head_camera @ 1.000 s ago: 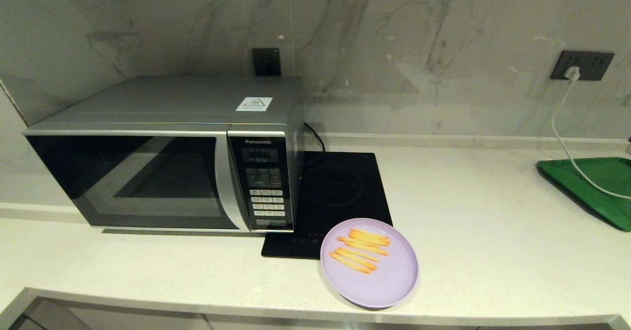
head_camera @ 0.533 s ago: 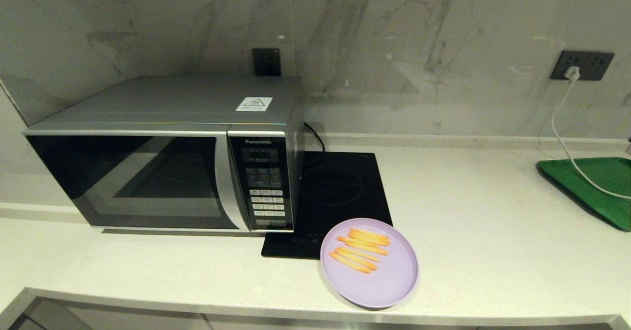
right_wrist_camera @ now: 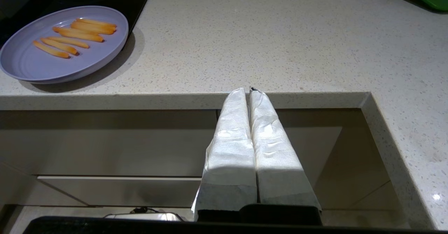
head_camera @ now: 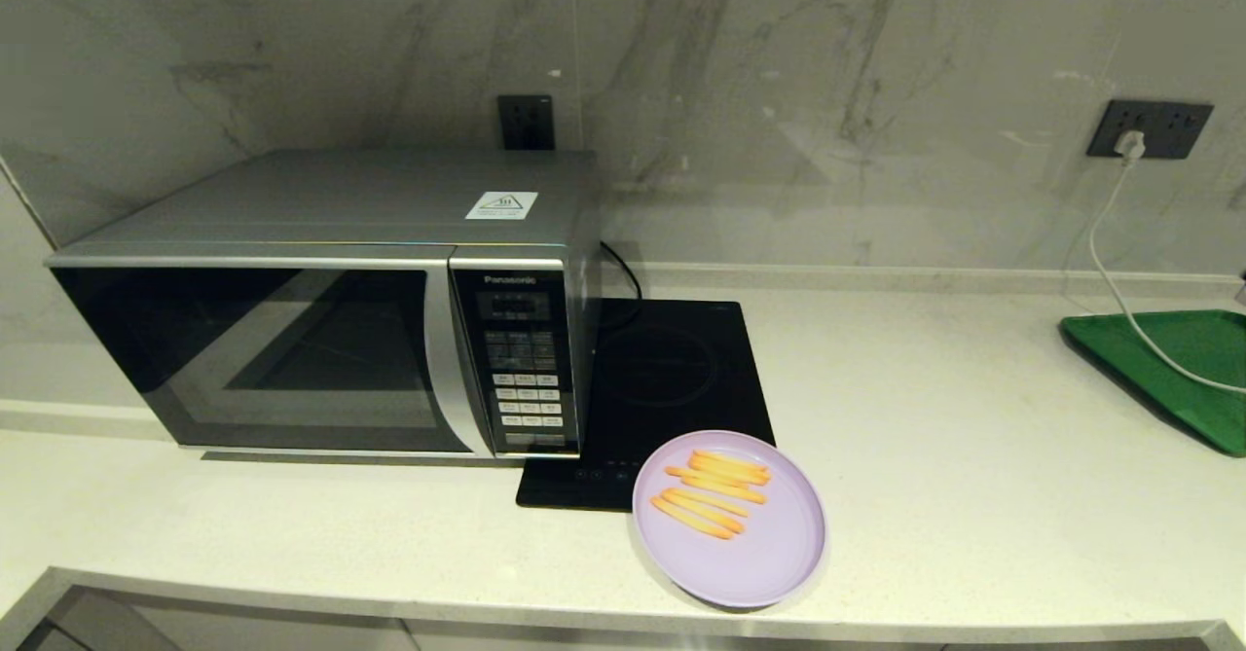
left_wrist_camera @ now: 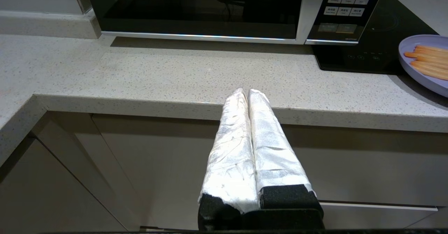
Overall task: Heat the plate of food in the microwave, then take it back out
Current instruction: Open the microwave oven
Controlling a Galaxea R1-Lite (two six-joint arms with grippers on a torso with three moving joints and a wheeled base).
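The lilac plate of food (head_camera: pixel 730 520), with orange fry sticks on it, sits near the counter's front edge and overlaps the hob's corner; it also shows as plate of food (left_wrist_camera: pixel 425 62) and plate of food (right_wrist_camera: pixel 63 43). The silver microwave (head_camera: pixel 331 301) stands at the left with its dark door closed. My left gripper (left_wrist_camera: pixel 247 91) is shut and empty, held below and in front of the counter edge before the microwave. My right gripper (right_wrist_camera: pixel 247 90) is shut and empty too, by the counter's front edge to the right of the plate. Neither arm shows in the head view.
A flat black induction hob (head_camera: pixel 672 379) lies right of the microwave. A green tray (head_camera: pixel 1183 369) sits at the far right with a white cable (head_camera: pixel 1119 281) running onto it from a wall socket. Cabinet fronts lie below the counter (head_camera: pixel 973 456).
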